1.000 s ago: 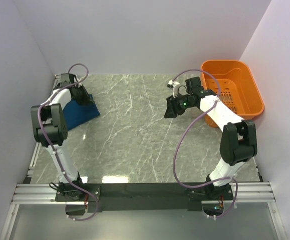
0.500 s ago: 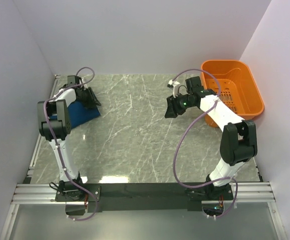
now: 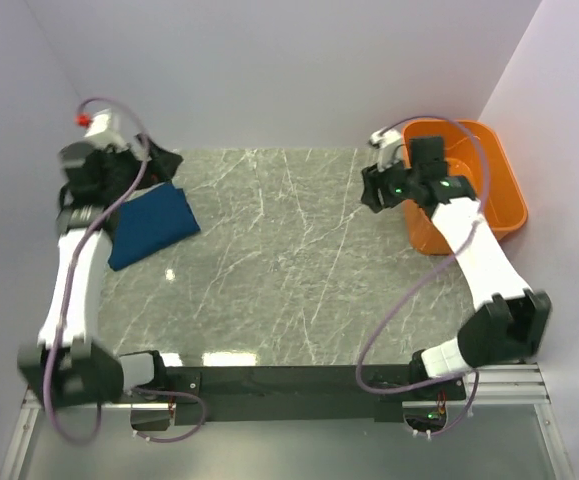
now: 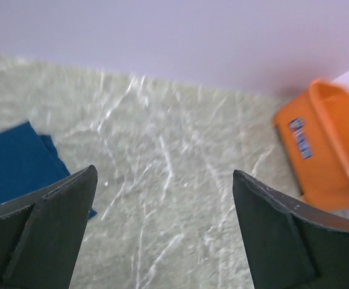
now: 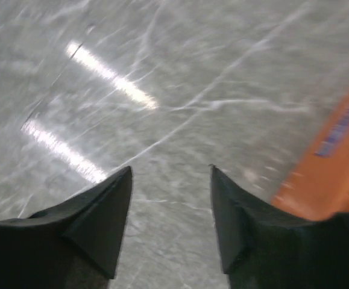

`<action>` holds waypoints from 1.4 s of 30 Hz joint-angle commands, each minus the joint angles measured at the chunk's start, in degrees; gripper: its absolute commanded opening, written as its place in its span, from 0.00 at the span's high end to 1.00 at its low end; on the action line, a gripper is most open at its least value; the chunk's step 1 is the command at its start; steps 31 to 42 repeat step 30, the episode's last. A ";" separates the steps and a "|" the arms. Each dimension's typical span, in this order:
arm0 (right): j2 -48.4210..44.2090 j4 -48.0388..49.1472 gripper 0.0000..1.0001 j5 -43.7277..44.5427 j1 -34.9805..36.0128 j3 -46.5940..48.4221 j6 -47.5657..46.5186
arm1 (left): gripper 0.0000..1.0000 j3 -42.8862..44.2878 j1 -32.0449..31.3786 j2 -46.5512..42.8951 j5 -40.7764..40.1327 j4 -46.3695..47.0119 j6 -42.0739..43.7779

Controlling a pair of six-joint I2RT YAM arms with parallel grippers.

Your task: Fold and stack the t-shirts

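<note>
On your marble table (image 3: pixel 299 260), the orange basket (image 3: pixel 509 200) sits at the far right. The right arm covers part of it, so you cannot tell whether another shirt waits inside. The dark blue t-shirt (image 3: pixel 149 225) lies folded flat at the far left corner, so that one looks done, with stacking left only if more turn up. Your left gripper (image 4: pixel 163 174) hovers near it without touching, jaws spread wide, holding nothing. Your right gripper (image 5: pixel 169 171), beside the basket, stands partly open and empty.
</note>
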 commanded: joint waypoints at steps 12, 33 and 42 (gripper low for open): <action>-20.32 9.31 0.00 15.24 -14.68 -9.47 17.56 | 0.01 -19.12 5.06 -24.89 -15.45 -10.19 3.87; -26.74 13.37 0.00 26.81 -14.68 -20.02 19.60 | 0.01 -20.00 5.06 -25.17 -7.96 -9.24 1.76; -26.74 13.37 0.00 26.81 -14.68 -20.02 19.60 | 0.01 -20.00 5.06 -25.17 -7.96 -9.24 1.76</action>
